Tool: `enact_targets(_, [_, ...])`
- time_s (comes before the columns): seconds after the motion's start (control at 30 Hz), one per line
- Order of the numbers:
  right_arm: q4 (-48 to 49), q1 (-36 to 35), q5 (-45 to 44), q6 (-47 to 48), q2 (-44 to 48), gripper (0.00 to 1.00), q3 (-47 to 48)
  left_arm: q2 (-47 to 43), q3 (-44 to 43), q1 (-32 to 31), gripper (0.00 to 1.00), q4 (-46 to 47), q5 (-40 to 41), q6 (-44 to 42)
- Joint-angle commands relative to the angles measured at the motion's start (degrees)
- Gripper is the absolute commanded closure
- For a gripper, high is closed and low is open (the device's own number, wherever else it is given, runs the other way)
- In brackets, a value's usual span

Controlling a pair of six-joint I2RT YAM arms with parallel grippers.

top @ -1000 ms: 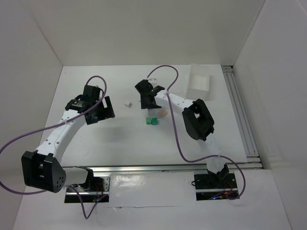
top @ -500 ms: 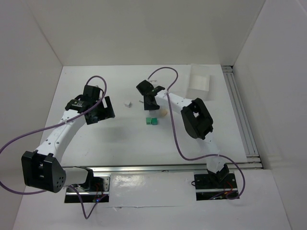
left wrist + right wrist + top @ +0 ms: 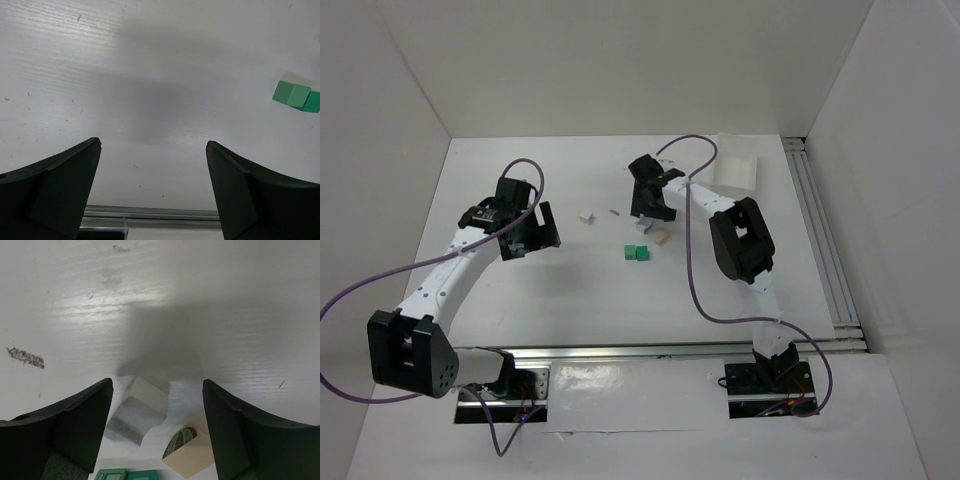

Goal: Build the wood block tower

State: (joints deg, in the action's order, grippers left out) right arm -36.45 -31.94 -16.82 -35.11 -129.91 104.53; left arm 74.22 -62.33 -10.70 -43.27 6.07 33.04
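Lying unstacked near the middle of the white bench (image 3: 570, 290), the wood block tower (image 3: 632, 253) is existing only as loose parts. Two teal-green cubes (image 3: 642, 252) are touching side by side, their shared long axis running roughly left to right across the bench. A pale tan block (image 3: 661, 237) is resting just beside them, toward the far right. In the right wrist view the tan block (image 3: 192, 460) is showing smooth matte faces and a dark green, arch-shaped patch on the face turned toward the camera. A pale square-edged block (image 3: 140, 407) is lying diagonally just beside it. The bench here is showing a fine ribbed grain and one dark scuff (image 3: 25, 357). The right pincer (image 3: 156, 390) is hovering over the pale block with its black fingers spread wide, gripping nothing. The left pincer (image 3: 152, 150) is hanging over bare bench well to the left, spread as wide as it goes and holding nothing, with the green cubes (image 3: 295, 95) sitting at the right edge of its view. A second small white block (image 3: 586, 215) is sitting between the two arms. A clear plastic tray (image 3: 737, 168) is standing at the far right.
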Motion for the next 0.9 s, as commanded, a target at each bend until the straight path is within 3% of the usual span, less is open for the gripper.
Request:
enact_targets(0.0, [1.20, -2.06, 1.97, -0.66, 3.25, 0.20, -0.02, 0.05, -1.04, -0.20, 0.00, 0.73, -0.44, -0.78])
enact_targets(0.17, [2.00, -3.30, 2.58, 1.88, 3.26, 0.19, -0.21, 0.05, -1.04, -0.20, 0.00, 0.73, -0.44, -0.78])
enact_targets(0.33, [0.15, -3.92, 4.24, 9.87, 3.16, 0.03, 1.90, 0.05, -1.04, -0.20, 0.00, 0.73, 0.09, -0.78])
enact_targets(0.53, [0.76, -3.92, 14.00, 15.25, 6.06, 0.02, -0.11, 0.05, -1.04, -0.20, 0.00, 0.73, 0.09, -0.78])
enact_targets(0.77, [-2.57, -3.92, 9.71, 19.90, 6.07, 0.05, 2.07, 0.05, -1.04, -0.20, 0.00, 0.73, 0.09, -0.78])
enact_targets(0.87, [-5.82, -3.92, 9.00, 23.76, 3.01, 0.00, 5.75, 0.05, -1.04, -0.20, 0.00, 0.73, 0.09, -0.78])
